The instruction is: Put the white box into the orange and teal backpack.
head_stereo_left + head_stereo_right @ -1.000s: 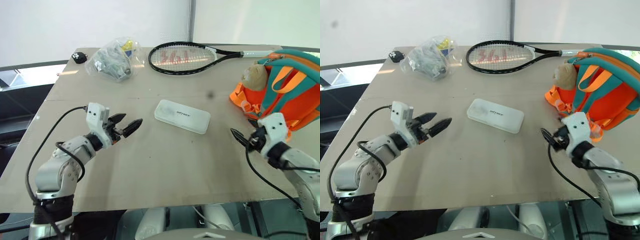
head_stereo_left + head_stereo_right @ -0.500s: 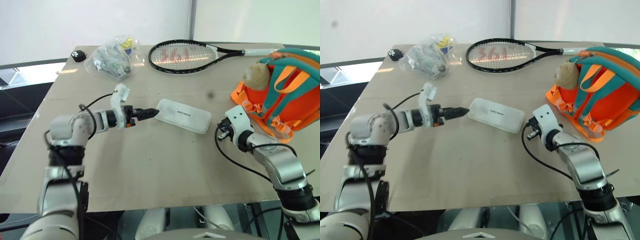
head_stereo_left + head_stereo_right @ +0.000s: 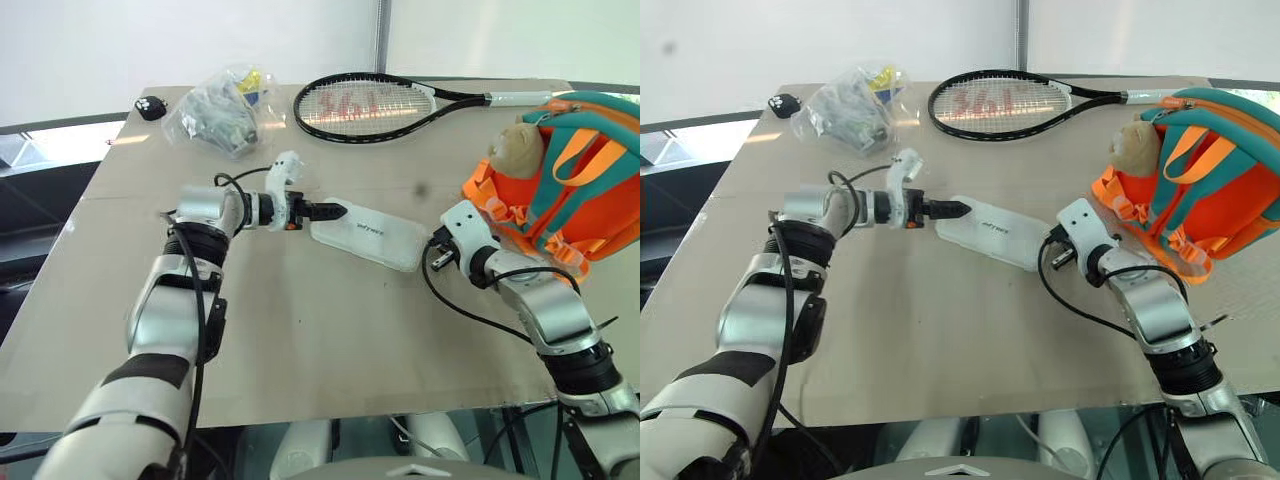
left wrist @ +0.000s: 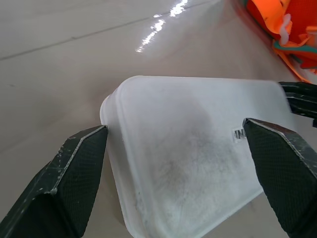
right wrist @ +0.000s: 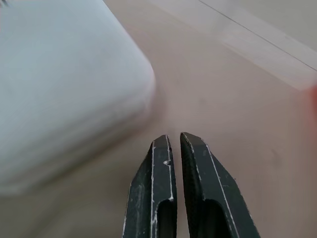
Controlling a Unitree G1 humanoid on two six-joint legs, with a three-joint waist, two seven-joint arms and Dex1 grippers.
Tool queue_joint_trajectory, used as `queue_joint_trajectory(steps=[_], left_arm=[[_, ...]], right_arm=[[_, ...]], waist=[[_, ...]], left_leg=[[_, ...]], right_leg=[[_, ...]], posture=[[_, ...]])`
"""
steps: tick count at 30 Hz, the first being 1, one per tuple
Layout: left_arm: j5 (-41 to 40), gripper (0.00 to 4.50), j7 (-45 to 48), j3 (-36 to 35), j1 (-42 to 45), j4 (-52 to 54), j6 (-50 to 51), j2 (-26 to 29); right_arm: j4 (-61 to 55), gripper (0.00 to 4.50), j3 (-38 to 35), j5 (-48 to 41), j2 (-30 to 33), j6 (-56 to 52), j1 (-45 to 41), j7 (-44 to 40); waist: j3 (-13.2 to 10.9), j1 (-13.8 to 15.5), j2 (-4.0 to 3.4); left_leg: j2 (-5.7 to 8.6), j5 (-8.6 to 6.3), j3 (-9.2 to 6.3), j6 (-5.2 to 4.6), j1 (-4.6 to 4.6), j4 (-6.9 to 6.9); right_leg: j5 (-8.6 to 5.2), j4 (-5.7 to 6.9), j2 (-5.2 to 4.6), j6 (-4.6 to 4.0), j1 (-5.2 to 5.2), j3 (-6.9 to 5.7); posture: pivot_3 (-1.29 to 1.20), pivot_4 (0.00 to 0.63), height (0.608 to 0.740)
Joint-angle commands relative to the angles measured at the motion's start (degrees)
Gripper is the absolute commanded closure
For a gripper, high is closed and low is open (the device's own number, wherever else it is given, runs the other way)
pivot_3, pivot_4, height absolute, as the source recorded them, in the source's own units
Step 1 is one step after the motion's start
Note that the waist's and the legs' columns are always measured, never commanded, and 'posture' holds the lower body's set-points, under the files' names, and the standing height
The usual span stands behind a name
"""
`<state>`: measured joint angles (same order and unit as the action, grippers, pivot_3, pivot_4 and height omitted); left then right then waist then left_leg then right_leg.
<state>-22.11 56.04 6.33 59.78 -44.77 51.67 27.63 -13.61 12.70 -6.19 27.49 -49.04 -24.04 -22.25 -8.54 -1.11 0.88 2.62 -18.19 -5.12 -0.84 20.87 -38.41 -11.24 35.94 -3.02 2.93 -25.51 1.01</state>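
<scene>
The white box (image 3: 368, 232) lies flat mid-table, its long axis running from far left to near right, toward the orange and teal backpack (image 3: 565, 180) at the right edge. The left gripper (image 3: 335, 212) is spread wide across the box's far-left end. The right gripper (image 5: 171, 144), pressed together and empty, sits just beside its near-right corner.

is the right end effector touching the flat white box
Apart. In the right wrist view the shut right end effector sits beside a corner of the flat white rectangular box, with bare tan tabletop visible between its fingertips and the box edge.
</scene>
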Motion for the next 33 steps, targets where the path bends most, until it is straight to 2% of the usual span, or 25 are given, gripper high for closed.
queue_joint_trajectory(steps=[1, 6, 12, 18, 24, 27, 30, 33], left_arm=[[-3.0, 0.00, 1.5, -1.2, -5.6, 10.5, 7.6, 0.6], [-9.2, 0.00, -4.6, -9.2, -16.7, 30.5, 21.6, 2.3], [-14.5, 0.00, -15.5, -23.7, -29.1, 53.4, 38.0, -2.2], [-20.7, 0.00, -23.1, -30.2, -40.8, 66.0, 40.8, -4.0], [-25.3, 0.00, -28.9, -33.5, -43.4, 67.9, 40.8, -5.3], [-26.5, 0.00, -29.2, -36.3, -42.3, 65.3, 40.8, -4.5], [-28.7, 0.00, -22.7, -37.4, -40.7, 58.9, 40.6, 2.9], [-28.4, 0.00, -16.9, -33.8, -39.3, 51.9, 38.2, 11.2]], right_arm=[[-3.9, 4.37, 0.6, -2.2, -1.3, 1.5, -0.2, -3.4], [-9.3, 4.37, 0.2, -2.2, 0.7, -0.1, 3.2, -5.2], [-13.3, 4.37, -1.0, -2.1, 3.4, -0.9, 6.8, -6.0], [-9.9, 4.37, 0.7, -0.2, 3.6, 2.0, 4.5, -6.5], [-2.0, 4.37, 2.8, 2.7, 1.8, 7.0, -0.9, -6.3], [1.5, 4.37, 2.7, 4.5, 2.8, 10.0, -2.1, -6.5], [1.4, 4.37, 0.1, 3.8, 4.8, 11.0, -1.0, -8.2], [-0.3, 4.37, -2.1, 2.6, 6.6, 11.1, 0.7, -9.8]], waist=[[0.0, -0.3, 0.00], [0.1, -1.2, -0.01], [0.1, -0.9, 0.03], [0.1, -1.0, 0.08], [0.1, -0.8, 0.13], [0.1, -0.7, 0.13], [0.1, -0.7, 0.13], [0.1, -0.7, 0.12]], left_leg=[[0.01, 0.00, 0.01, 0.00, -0.01, 0.00], [-0.08, 0.00, -0.05, 0.00, -0.05, 0.02], [-0.17, 0.00, -0.06, 0.00, -0.11, -0.08], [-0.15, 0.02, 0.00, 0.05, -0.30, -0.14], [-0.16, 0.06, -0.01, 0.11, -0.33, -0.13], [-0.13, 0.06, -0.01, 0.11, -0.30, -0.13], [-0.11, 0.06, -0.04, 0.11, -0.25, -0.10], [-0.05, 0.06, -0.13, 0.12, -0.21, -0.04]], right_leg=[[0.00, 0.02, -0.01, 0.00, 0.00, 0.04], [0.00, 0.07, -0.03, 0.00, -0.03, 0.06], [0.00, 0.26, -0.10, 0.01, -0.02, 0.09], [0.01, 0.51, -0.11, 0.00, 0.01, 0.21], [0.01, 0.54, -0.09, -0.02, 0.02, 0.17], [0.01, 0.49, -0.10, -0.02, 0.01, 0.17], [0.01, 0.43, -0.10, -0.02, -0.01, 0.12], [0.00, 0.40, -0.06, -0.04, -0.04, 0.03]], posture=[[0.00, 0.150, 0.740], [0.00, 0.150, 0.740], [0.00, 0.150, 0.740], [0.00, 0.150, 0.740], [0.00, 0.150, 0.740], [0.00, 0.150, 0.740], [0.00, 0.150, 0.740], [0.00, 0.150, 0.740]])
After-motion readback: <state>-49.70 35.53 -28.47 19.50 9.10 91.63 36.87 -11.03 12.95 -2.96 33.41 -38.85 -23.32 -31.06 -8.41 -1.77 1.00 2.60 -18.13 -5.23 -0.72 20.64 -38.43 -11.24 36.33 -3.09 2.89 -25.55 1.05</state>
